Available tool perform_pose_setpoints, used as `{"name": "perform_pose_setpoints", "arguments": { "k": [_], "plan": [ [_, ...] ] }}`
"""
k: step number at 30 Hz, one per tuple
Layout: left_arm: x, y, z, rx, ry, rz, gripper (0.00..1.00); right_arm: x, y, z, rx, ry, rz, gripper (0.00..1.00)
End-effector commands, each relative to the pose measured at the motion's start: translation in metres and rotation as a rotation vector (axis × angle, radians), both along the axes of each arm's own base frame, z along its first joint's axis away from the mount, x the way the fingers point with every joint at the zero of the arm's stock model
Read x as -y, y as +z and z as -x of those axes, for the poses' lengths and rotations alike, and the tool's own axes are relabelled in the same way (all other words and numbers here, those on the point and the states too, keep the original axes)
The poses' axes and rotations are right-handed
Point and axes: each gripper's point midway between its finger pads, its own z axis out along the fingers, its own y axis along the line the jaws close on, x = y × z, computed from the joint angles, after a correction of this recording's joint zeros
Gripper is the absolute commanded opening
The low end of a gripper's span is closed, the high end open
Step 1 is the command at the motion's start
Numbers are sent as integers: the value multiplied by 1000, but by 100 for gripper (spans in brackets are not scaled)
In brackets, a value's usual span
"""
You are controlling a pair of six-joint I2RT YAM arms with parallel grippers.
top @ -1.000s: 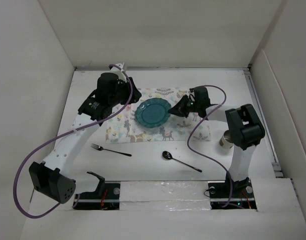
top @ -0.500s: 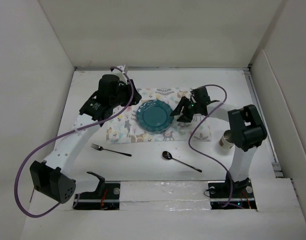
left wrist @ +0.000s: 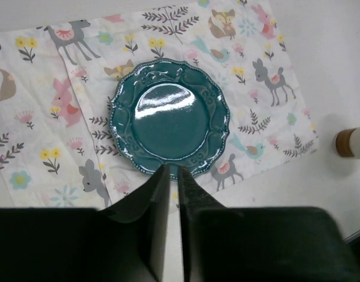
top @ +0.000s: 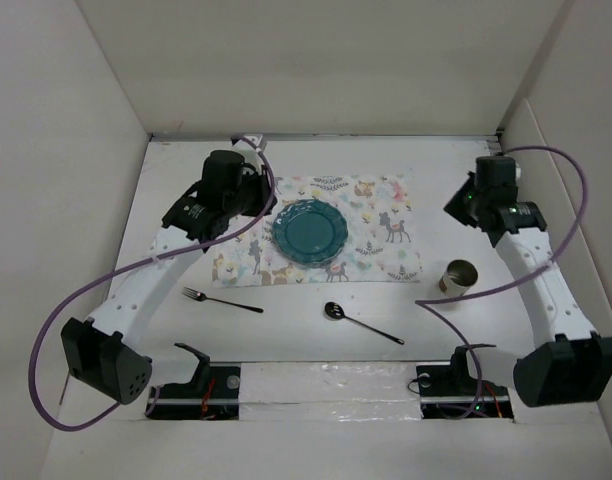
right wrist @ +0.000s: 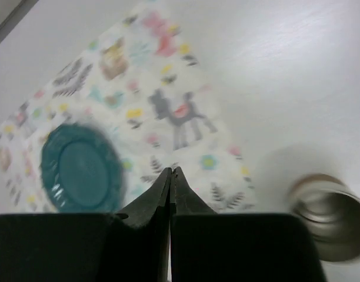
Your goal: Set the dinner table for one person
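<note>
Dial: I read the clock from above, centred on the plate, with 6 o'clock towards my bases.
Dinner table: it lies flat under everything and spreads well past the placemat on all sides.
Plate: it sits on the placemat, a little left of the mat's middle, and looks settled.
Fork: at about 8 o'clock, on bare table just off the mat's near left corner, with its tines pointing to 9.
Spoon: at 5 o'clock, on bare table near the mat's near edge, with its handle trailing towards 4.
Cup: between 3 and 4 o'clock, upright, just beside the mat's right edge.
Left gripper: jaws slightly apart with nothing between them, hanging above the plate's rim on the 9 o'clock side.
Right gripper: jaws pressed together and empty, up in the air between 2 and 3 o'clock, clear of the cup.
Step in hand: as I judge it, the plate is done, and the fork, spoon and cup are not yet set in place.
Doing it well: I should part my jaws further before I go down, take the thin fork across its handle, press flat to the table so it does not skid, and lay it parallel to the plate at 9 o'clock.
Risk: the cup could tip if my right arm sweeps low towards the spoon.
</note>
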Motion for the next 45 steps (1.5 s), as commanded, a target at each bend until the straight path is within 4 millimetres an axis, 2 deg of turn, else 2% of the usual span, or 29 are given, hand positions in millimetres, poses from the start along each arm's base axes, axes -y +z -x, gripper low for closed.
{"name": "perform_pose_setpoints", "arguments": {
  "k": [1, 2, 3, 5, 9, 12, 17, 23, 24, 25, 27, 29, 30, 32, 33, 34, 35, 36, 37, 38, 39, 40, 41, 42, 43, 44, 45],
  "plan": [
    [3, 7, 15, 39, -63, -46, 13, 57, -30, 57, -206, -168, 136, 17],
    [6, 6, 17, 33, -81, -33, 22, 56, -33, 59, -207, -170, 106, 26],
    [7, 6, 19, 31, -87, -26, 26, 62, -34, 60, -207, -195, 100, 39],
    [10, 4, 21, 25, -99, -14, 32, 65, -42, 62, -232, -211, 98, 51],
    [14, 9, 21, 29, -110, 7, 34, 65, -76, 70, -354, -206, 78, 52],
    [17, 8, 23, 28, -117, 8, 34, 60, -89, 63, -361, -184, 41, 51],
    [21, 3, 31, 15, -138, 25, 34, 57, -120, 67, -453, -191, 16, 42],
    [19, 1, 33, 11, -129, 27, 34, 57, -136, 66, -462, -206, 13, 34],
    [19, 2, 34, 14, -129, 28, 34, 58, -140, 68, -476, -209, 19, 30],
    [19, 2, 34, 14, -128, 28, 34, 59, -141, 67, -479, -211, 21, 15],
    [17, 4, 32, 22, -118, 23, 34, 62, -135, 64, -463, -223, 32, 2],
    [15, 9, 30, 37, -106, 17, 34, 65, -119, 58, -412, -241, 41, 0],
    [14, 13, 30, 49, -105, 18, 34, 67, -100, 46, -355, -241, 58, 0],
    [14, 17, 28, 58, -102, 21, 34, 61, -79, 30, -286, -213, 86, 0],
    [15, 17, 27, 57, -101, 18, 34, 58, -54, 11, -225, -203, 90, 0],
    [16, 18, 26, 58, -103, 21, 34, 49, -45, 1, -206, -169, 103, 0],
    [16, 20, 26, 61, -104, 25, 34, 44, -50, -10, -236, -138, 123, 0],
    [17, 19, 25, 56, -104, 27, 34, 37, -47, -22, -231, -114, 128, 0],
    [18, 24, 25, 64, -104, 37, 34, 29, -23, -44, -173, -97, 123, 0],
    [19, 24, 24, 63, -103, 39, 34, 15, -38, -55, -231, -56, 135, 0],
    [19, 27, 23, 70, -101, 46, 34, 9, -35, -66, -232, -42, 151, 0],
    [20, 27, 23, 69, -103, 46, 34, 3, -7, -89, -164, -40, 158, 0],
    [20, 28, 22, 71, -99, 49, 34, -6, -7, -96, -170, -6, 193, 0],
    [20, 29, 22, 73, -99, 48, 34, -12, -25, -111, -207, 16, 216, 0],
    [19, 28, 22, 70, -95, 48, 34, -17, -25, -121, -202, 31, 224, 0],
    [18, 28, 21, 71, -85, 44, 34, -18, -9, -135, -166, 34, 233, 0],
    [17, 29, 21, 73, -81, 45, 34, -26, -28, -147, -199, 52, 248, 0]
  ]
}}
